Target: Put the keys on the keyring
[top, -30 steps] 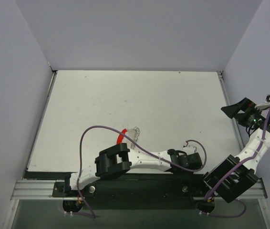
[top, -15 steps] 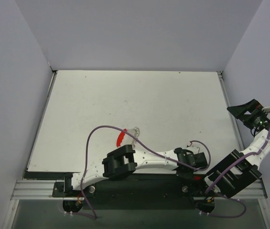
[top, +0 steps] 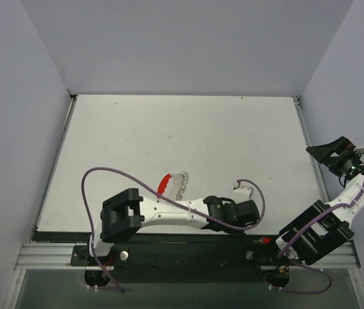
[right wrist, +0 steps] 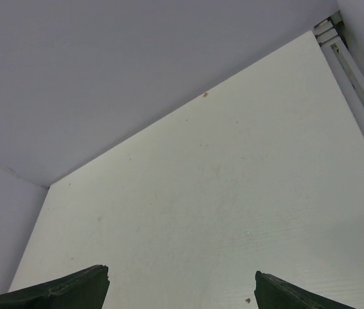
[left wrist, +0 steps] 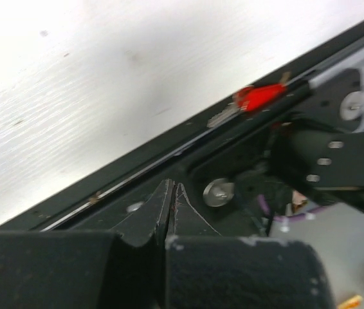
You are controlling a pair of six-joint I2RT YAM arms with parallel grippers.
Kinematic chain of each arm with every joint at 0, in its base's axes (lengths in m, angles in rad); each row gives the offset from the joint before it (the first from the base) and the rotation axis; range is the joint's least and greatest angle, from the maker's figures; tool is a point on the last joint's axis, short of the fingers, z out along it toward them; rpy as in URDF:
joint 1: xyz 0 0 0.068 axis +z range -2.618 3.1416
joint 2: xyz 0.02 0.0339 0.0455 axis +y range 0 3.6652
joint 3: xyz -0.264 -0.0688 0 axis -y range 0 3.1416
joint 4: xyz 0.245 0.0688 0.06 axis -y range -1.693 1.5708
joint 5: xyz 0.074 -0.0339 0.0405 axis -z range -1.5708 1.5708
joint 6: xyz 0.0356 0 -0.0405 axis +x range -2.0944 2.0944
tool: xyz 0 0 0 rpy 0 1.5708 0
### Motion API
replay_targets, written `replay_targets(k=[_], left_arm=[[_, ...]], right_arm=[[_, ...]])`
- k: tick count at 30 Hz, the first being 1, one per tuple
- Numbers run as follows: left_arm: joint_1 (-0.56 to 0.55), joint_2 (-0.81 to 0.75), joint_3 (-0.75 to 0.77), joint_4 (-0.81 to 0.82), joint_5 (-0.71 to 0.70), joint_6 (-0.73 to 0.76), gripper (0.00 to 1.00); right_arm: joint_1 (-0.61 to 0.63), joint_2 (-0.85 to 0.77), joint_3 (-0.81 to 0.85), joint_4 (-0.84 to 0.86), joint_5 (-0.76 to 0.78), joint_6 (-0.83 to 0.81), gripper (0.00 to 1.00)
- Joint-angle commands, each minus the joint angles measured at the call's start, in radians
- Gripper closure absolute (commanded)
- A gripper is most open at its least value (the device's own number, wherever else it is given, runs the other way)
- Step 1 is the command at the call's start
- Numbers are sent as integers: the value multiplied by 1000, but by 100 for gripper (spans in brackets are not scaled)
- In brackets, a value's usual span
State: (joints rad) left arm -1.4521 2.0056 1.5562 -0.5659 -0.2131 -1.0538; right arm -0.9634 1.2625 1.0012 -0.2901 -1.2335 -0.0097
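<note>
The left gripper (top: 251, 215) is clenched, and in its wrist view the two dark fingers (left wrist: 159, 206) meet tip to tip with nothing showing between them. It lies low along the near edge of the table (top: 201, 135), right of centre, with its white forearm stretched across from the left. That view looks down past the fingertips onto the black rail (left wrist: 169, 154) that runs along the table's near side. The keys, a small red piece (left wrist: 257, 98) with a silvery shank, rest there. The keyring's chain, a short lacy row of silver, lies on the table just beyond the left forearm, a little left of centre and toward the near edge. The keyring (top: 164, 185), a short red arc, sits at the chain's left end, well apart from the keys. Neither gripper is in contact with either one. The right gripper (top: 322, 153) is released. It hangs at the table's right edge, well apart from the keys, and its wrist view shows its fingers (right wrist: 60, 293) spread wide over bare white tabletop. A purple cable (top: 105, 174) loops over the left arm.
</note>
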Motion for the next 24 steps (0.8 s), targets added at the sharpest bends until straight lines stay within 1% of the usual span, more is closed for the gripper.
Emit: replay_targets(k=[1,2,3,4,5,7,8,9,10,12,14,16,19,20,23,24], left_arm=[[-2,-27,44,66,-26,-11,100],[4,-25,39,76,-7,-14,97],[10,-13,35,90,9,-18,93],[13,-2,36,116,27,-15,90],[19,27,53,123,53,-11,80],[21,71,99,109,83,27,70],[21,99,184,84,102,46,64],[21,160,233,19,107,85,62],[19,188,276,-11,110,106,60],[22,241,361,-51,121,147,59],[22,239,355,-16,148,172,59],[35,232,321,59,182,199,60],[44,240,311,116,213,235,61],[47,251,306,135,262,242,61],[47,287,323,202,334,264,63],[47,301,334,218,343,265,66]], right_arm=[[-6,-6,88,-286,-8,-289,0],[-5,-12,92,-338,20,-400,0],[-8,-12,99,-425,32,-442,0],[-8,-12,102,-467,46,-490,0],[-8,-11,106,-533,67,-542,0],[-6,-5,123,-582,88,-570,0],[-9,4,131,-627,97,-581,0],[-9,8,135,-644,101,-591,0],[-9,12,145,-661,107,-595,0],[-9,23,149,-695,121,-596,0],[-12,28,149,-705,135,-590,0],[-32,35,149,-712,140,-582,0],[-87,75,174,-721,126,-559,0],[-103,107,201,-741,117,-558,0],[-149,158,250,-793,92,-578,0],[-156,166,258,-796,91,-581,0]])
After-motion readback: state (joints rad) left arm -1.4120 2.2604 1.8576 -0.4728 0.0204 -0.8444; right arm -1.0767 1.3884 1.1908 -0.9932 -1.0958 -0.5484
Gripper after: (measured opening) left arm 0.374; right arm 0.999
